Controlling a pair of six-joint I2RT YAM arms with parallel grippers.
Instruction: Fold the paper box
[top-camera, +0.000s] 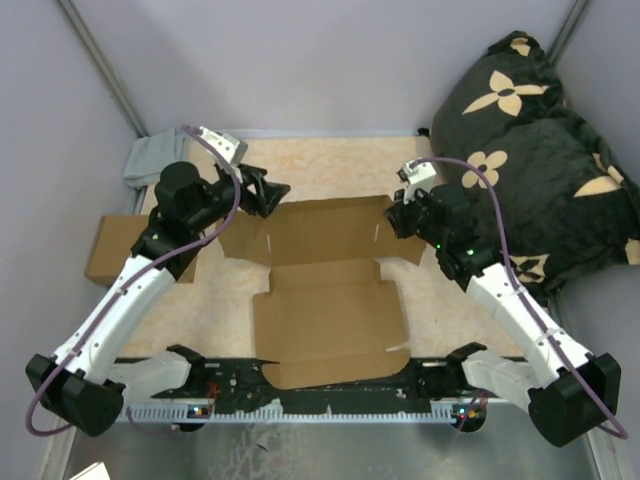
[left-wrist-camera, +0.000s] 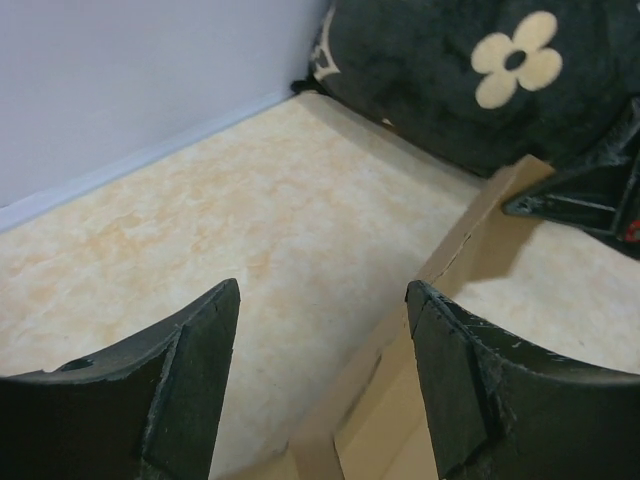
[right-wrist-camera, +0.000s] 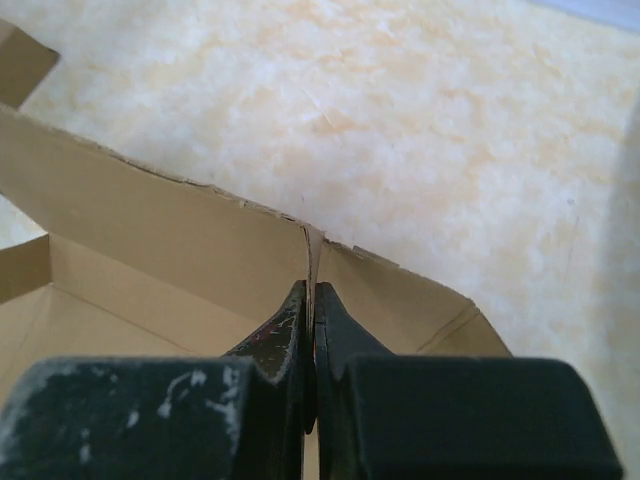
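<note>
While the right gripper (right-wrist-camera: 311, 330) is clamped on the raised far wall of the paper box (top-camera: 330, 310) near its right corner, the left gripper (left-wrist-camera: 320, 330) hangs open by the far left corner, gripping nothing. The box lies in the middle of the table (top-camera: 330, 165), its near flap flat. A one-sided pull could tear the thin card at the crease or drag the box askew.
</note>
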